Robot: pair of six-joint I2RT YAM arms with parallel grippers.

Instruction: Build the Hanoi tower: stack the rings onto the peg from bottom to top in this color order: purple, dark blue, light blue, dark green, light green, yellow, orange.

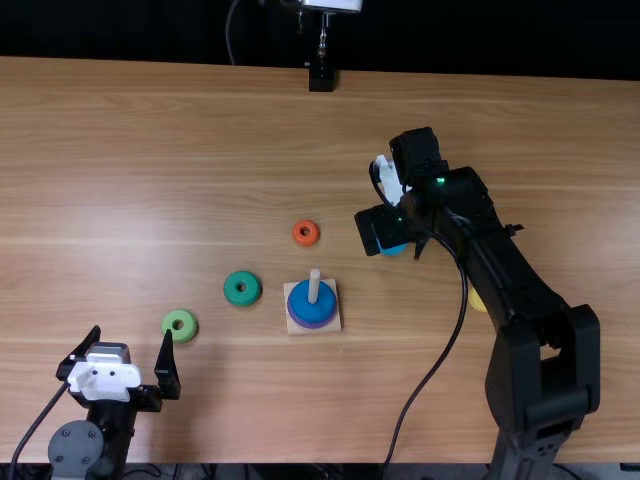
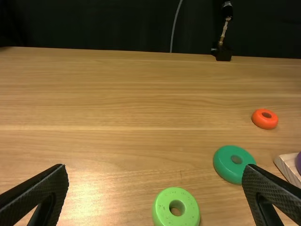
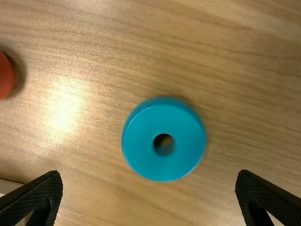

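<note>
Peg: wooden peg on sq. base, ref. pt. for clock dirs. in top view.
Stack: purple ring at btm, dk blue ring on top of it, peg tip poking out above.
Lt blue ring: flat on table, approx. 2 o'clock from peg, under R arm's end.
R gripper: over lt blue ring, jaws wide; wrist view has ring btwn & beyond them, w/ gaps both sides.
L gripper: approx. 9 o'clock from peg, well apart, jaws wide, nothing held.
Dk green ring: btwn 9 & 10 o'clock, near base.
Lt green ring: approx. 9 o'clock, farther out, just beside L gripper's jaws.
Orange ring: 12 o'clock, near base.
Yellow ring: approx. 3 o'clock, part hidden by R arm.
Blk stand: 12 o'clock, far edge of table.
</note>
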